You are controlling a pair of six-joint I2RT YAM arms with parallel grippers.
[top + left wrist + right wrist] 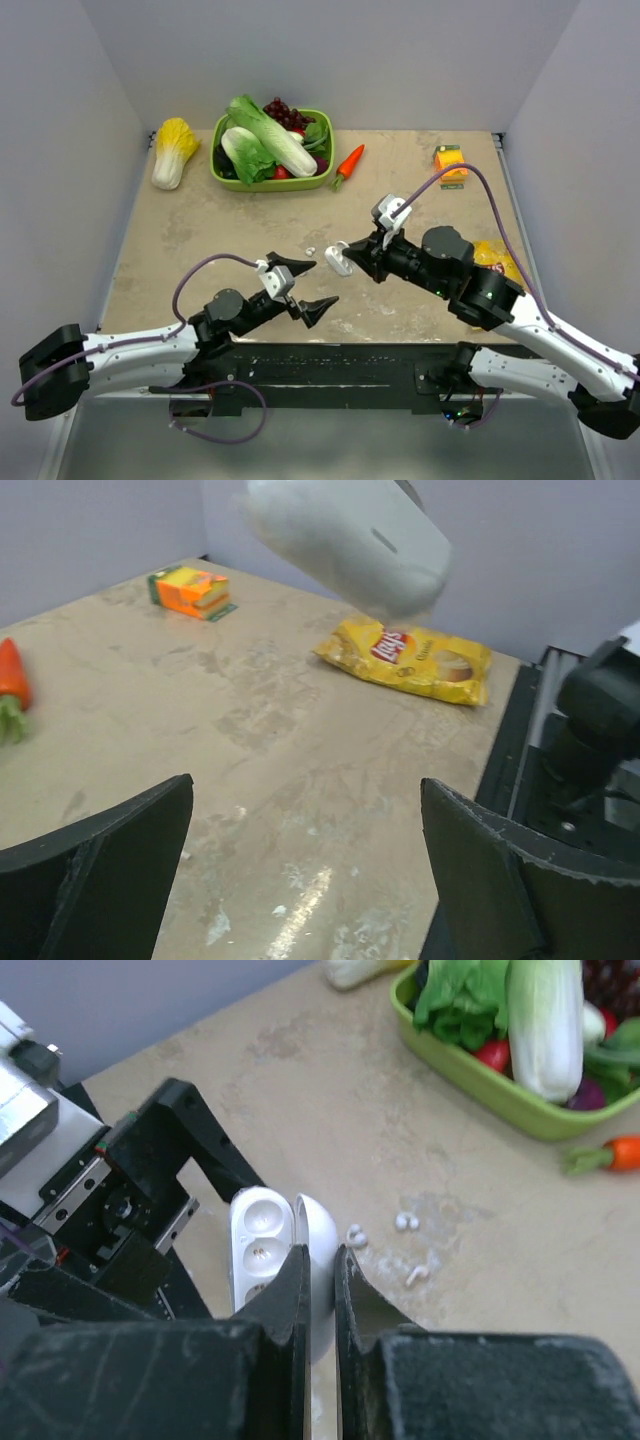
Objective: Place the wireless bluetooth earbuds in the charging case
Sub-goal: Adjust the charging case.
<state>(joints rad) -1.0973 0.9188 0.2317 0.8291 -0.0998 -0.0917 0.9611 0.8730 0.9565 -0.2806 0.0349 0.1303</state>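
Observation:
The charging case (pixel 258 1240) is open, its white base showing round hollows and its lid (pixel 322 1222) standing beside it. My right gripper (pixel 320 1252) is shut on the lid and holds the case above the table (pixel 200 250). From the top view the case (pixel 339 259) hangs mid-table at my right gripper (pixel 352 254). Tiny white earbuds (pixel 356 1235) lie on the table just past the case, with more bits (pixel 405 1222) to their right. My left gripper (pixel 316 285) is open and empty, just left of the case. In the left wrist view the case (pixel 350 540) looms blurred above the open gripper (pixel 305 785).
A green basket (pixel 322 180) of vegetables sits at the back, a napa cabbage (pixel 173 150) to its left and a carrot (pixel 349 163) to its right. An orange carton (pixel 451 160) lies back right. A yellow chips bag (pixel 410 660) lies by the right arm.

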